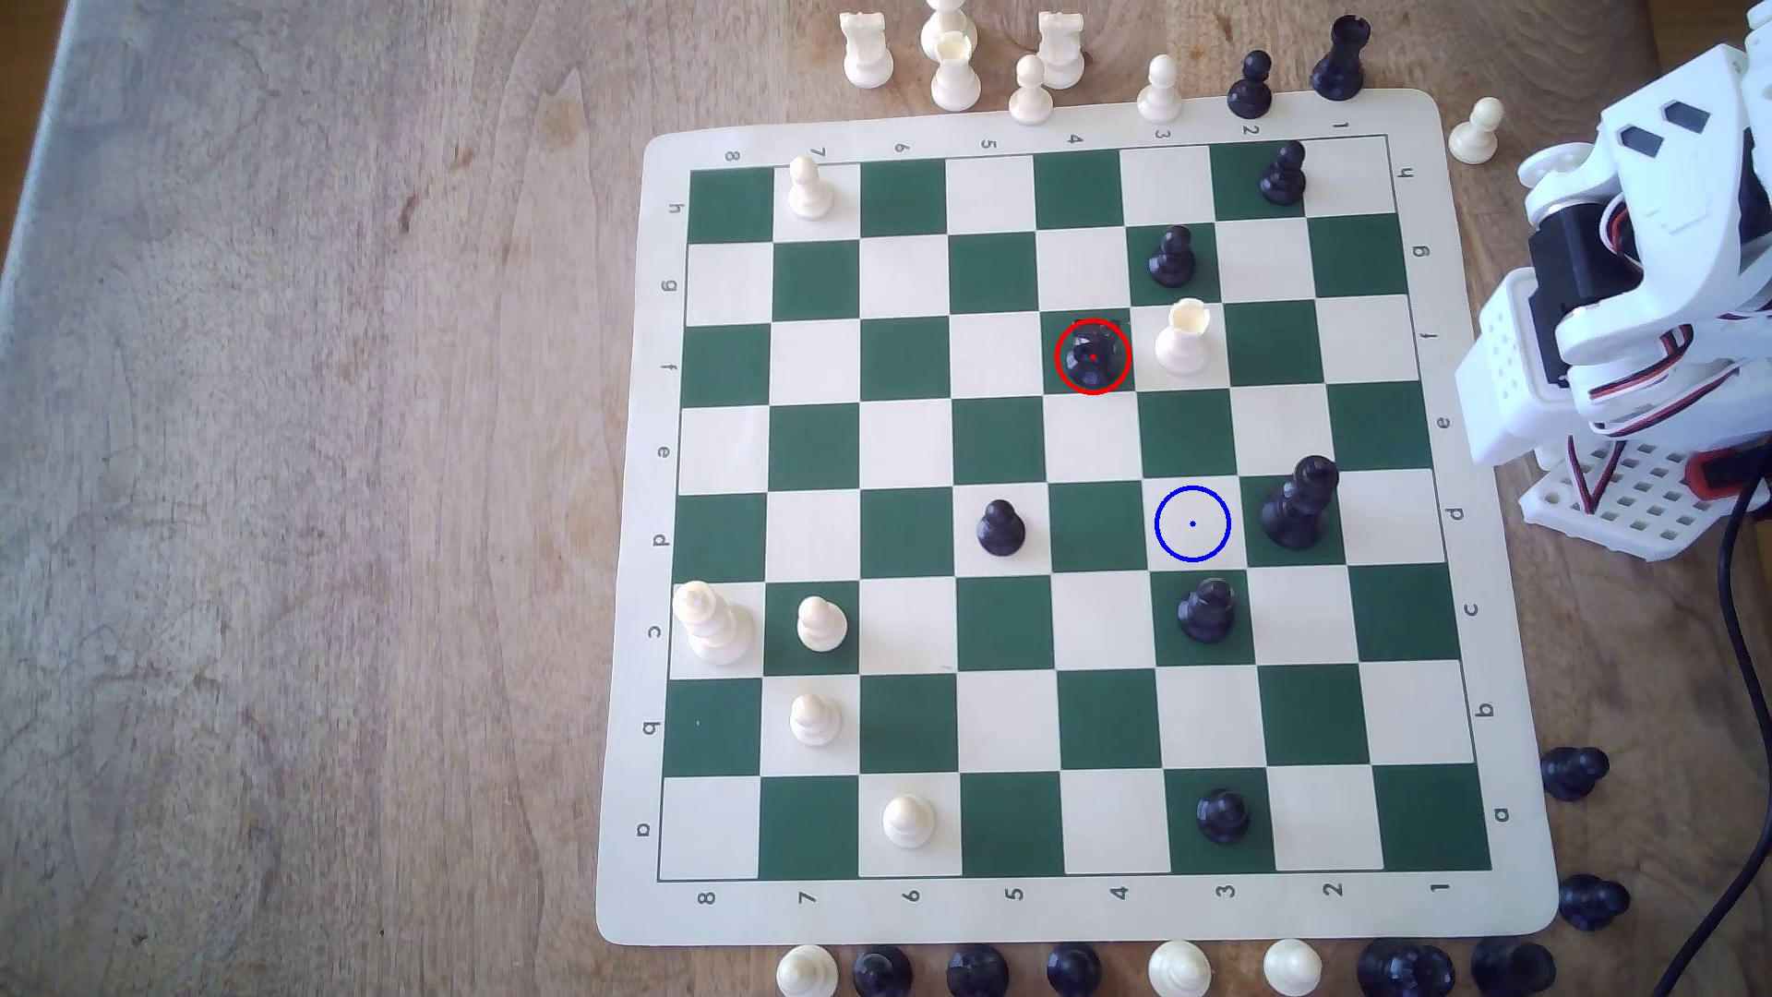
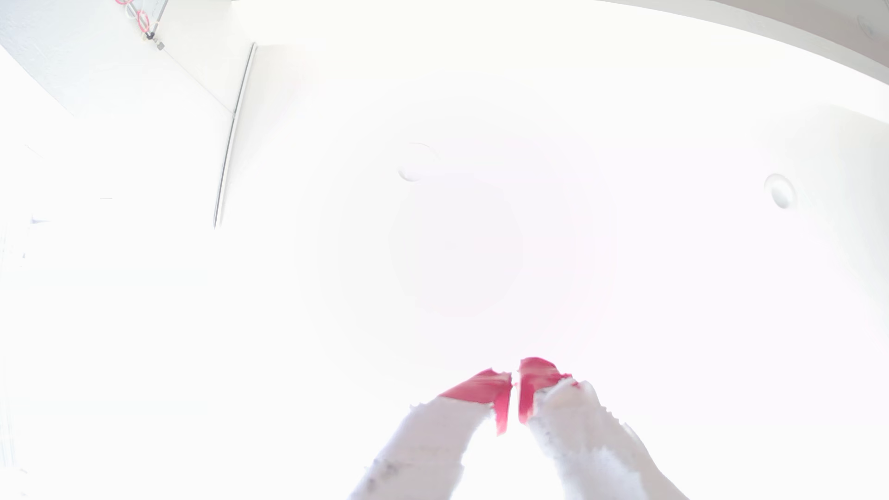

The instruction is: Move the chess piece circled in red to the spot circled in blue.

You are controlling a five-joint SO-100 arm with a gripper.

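On the chessboard (image 1: 959, 661), the rook (image 1: 1093, 357) stood just left of another rook (image 1: 1184, 337) in the exterior view, the ringed square (image 1: 1210, 551) nearer and rightward.

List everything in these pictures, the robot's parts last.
Table: one, wooden, under everything.
Board: one, green and cream, on the table.
Rook: one, black, on the red-ringed green square.
Spot: one, a cream square ringed in blue, with nothing on it.
Tall piece: one, black, on the square at the exterior view's right of the spot.
Black pawns: five, on the board.
White pieces: six, on the board.
Spare pieces: many, white and black, off the board along its far, near and right edges.
Cable: one, black, by the arm.
Arm: one, white, at the exterior view's right edge.
Gripper: one, red pads, shut and holding nothing.
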